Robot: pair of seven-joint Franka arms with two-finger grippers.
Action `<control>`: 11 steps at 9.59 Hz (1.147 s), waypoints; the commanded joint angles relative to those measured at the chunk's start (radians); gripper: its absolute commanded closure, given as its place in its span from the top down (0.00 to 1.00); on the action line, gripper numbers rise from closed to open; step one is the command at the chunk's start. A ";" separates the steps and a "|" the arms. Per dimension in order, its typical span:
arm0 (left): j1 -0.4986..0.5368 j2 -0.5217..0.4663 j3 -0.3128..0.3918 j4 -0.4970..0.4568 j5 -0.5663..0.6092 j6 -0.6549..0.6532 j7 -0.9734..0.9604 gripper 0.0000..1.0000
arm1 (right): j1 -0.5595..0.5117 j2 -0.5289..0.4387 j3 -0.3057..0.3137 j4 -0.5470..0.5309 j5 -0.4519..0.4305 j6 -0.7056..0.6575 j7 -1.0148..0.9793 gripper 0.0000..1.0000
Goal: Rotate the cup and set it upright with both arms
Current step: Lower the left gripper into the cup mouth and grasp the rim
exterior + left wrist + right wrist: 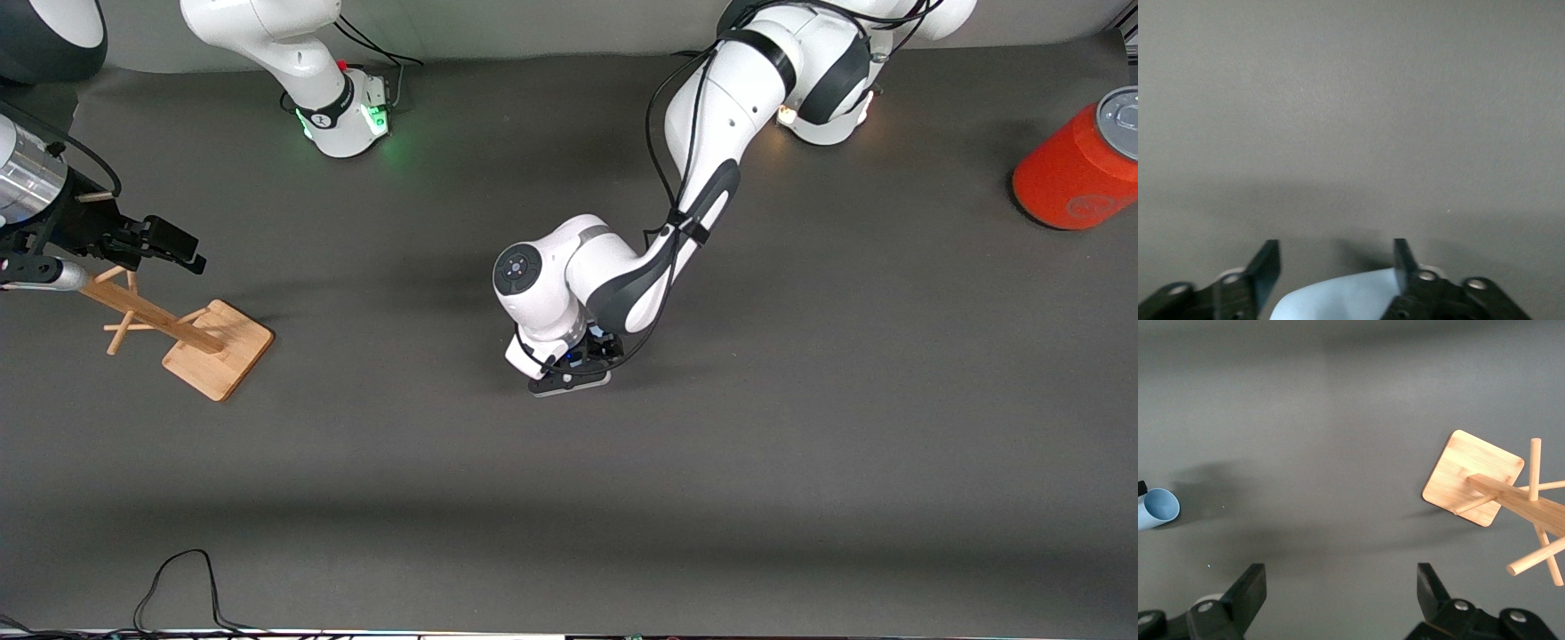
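Cup [1338, 297] lay on its side mid-desk [800, 444], between left gripper [1337, 267] fingers, not yet clamped. Light, thin, slippery plastic (squeeze gently), best held across its body. Right gripper [1341, 590] gaped over the wooden rack [200, 342], waiting.

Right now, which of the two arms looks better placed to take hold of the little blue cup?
The left. Its left gripper is down at mid-table with the cup between its fingers, which look not yet closed on it. The right gripper hangs open over the wooden rack at the right arm's end, well away from the cup.
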 commanded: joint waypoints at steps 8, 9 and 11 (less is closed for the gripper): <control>0.014 0.009 -0.035 0.047 -0.153 0.105 -0.003 1.00 | 0.017 -0.022 -0.004 -0.008 0.007 -0.019 -0.008 1.00; 0.001 0.015 -0.033 0.041 -0.151 0.152 -0.081 1.00 | 0.017 -0.022 -0.006 -0.008 0.007 -0.020 -0.010 1.00; -0.021 0.026 -0.028 0.031 -0.112 0.144 -0.085 1.00 | 0.018 -0.023 -0.001 -0.006 0.007 -0.028 -0.008 1.00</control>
